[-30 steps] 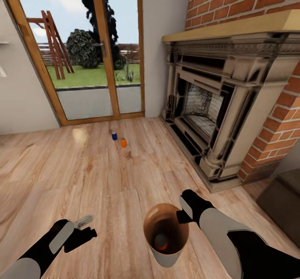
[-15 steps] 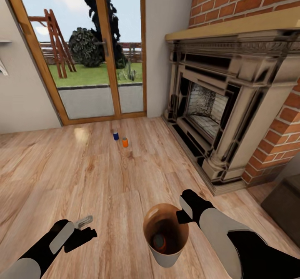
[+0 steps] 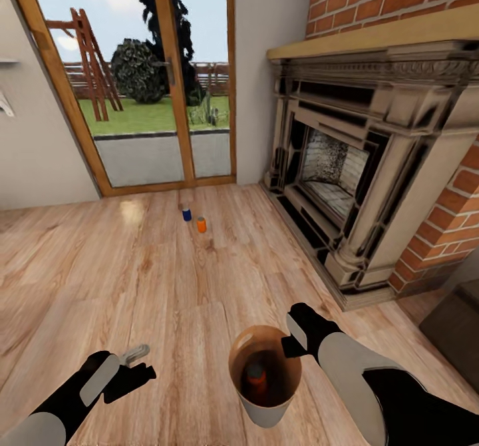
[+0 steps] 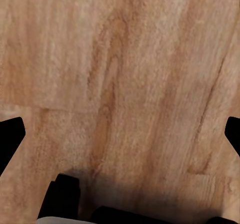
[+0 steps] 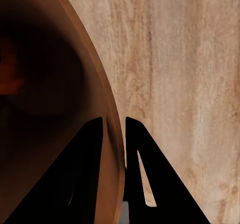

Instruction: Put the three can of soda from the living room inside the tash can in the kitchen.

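the right gripper (image 3: 287, 346) is pinching the rim of the tapered brown-lined bin (image 3: 264, 411) carrying an orange can (image 3: 256, 379), which is risking tipping, while the left gripper (image 3: 138, 364) is hanging open.

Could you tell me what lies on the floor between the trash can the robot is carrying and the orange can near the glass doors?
Only bare wood floor separates the trash can from the orange can, as the head view shows.

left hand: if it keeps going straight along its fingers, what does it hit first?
Most likely the bare wood floor. The left hand is open and its wrist view looks along the fingers at plain planks with nothing between. How far off the floor is cannot be judged.
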